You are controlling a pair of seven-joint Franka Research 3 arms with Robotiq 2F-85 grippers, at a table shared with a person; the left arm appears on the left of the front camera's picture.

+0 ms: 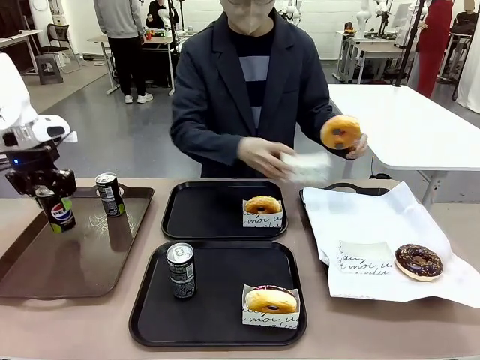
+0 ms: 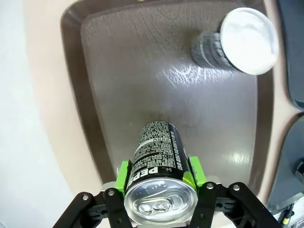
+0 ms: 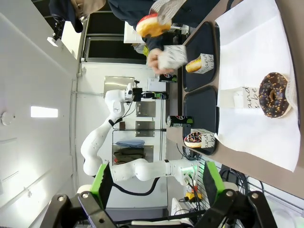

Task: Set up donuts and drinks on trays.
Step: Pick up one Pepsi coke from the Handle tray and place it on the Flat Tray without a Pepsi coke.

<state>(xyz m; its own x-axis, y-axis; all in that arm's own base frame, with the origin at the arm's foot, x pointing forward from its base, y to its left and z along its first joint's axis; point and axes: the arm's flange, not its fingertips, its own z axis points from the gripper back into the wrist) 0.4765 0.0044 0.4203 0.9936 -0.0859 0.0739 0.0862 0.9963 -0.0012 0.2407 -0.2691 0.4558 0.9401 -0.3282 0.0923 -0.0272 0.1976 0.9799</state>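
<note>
Front view, by position in frame.

- Left gripper (image 1: pixel 47 193), upper left: closed on Pepsi can (image 1: pixel 60 213), which stands upright over the left part of brown tray (image 1: pixel 75 262). Cannot tell whether the can rests on the tray or hangs just above it.
- Grey can (image 1: pixel 109 194): upright at the upper edge of brown tray, right of Pepsi can and apart from it.
- Far tray (image 1: pixel 202 214), centre: holds far donut (image 1: pixel 263 205) in a printed sleeve at its lower right corner.
- Near tray (image 1: pixel 225 315), lower centre: holds third can (image 1: pixel 180 270) upright at upper left, and near donut (image 1: pixel 271 300) in a sleeve at lower right.
- White paper (image 1: pixel 360 217), right: holds chocolate donut (image 1: pixel 418 261), unsleeved, with an empty sleeve (image 1: pixel 364 257) just left of it.
- Person, top centre: one hand (image 1: pixel 358 146) raised holding yellow donut (image 1: pixel 341 133), the other hand (image 1: pixel 262 155) blurred and holding a white sleeve (image 1: pixel 306 166) above far tray.

Left wrist view.

- Left gripper (image 2: pixel 160 178), bottom: green pads (image 2: pixel 124 176) pressed against both sides of Pepsi can (image 2: pixel 156 147), silver top toward the camera.
- Brown tray (image 2: pixel 118 95) behind it, with grey can (image 2: pixel 237 42) at upper right.

Right wrist view.

- Right gripper (image 3: pixel 158 184), bottom: fingers spread wide, nothing between them.
- Chocolate donut (image 3: pixel 274 95) on white paper (image 3: pixel 256 42) at right.
</note>
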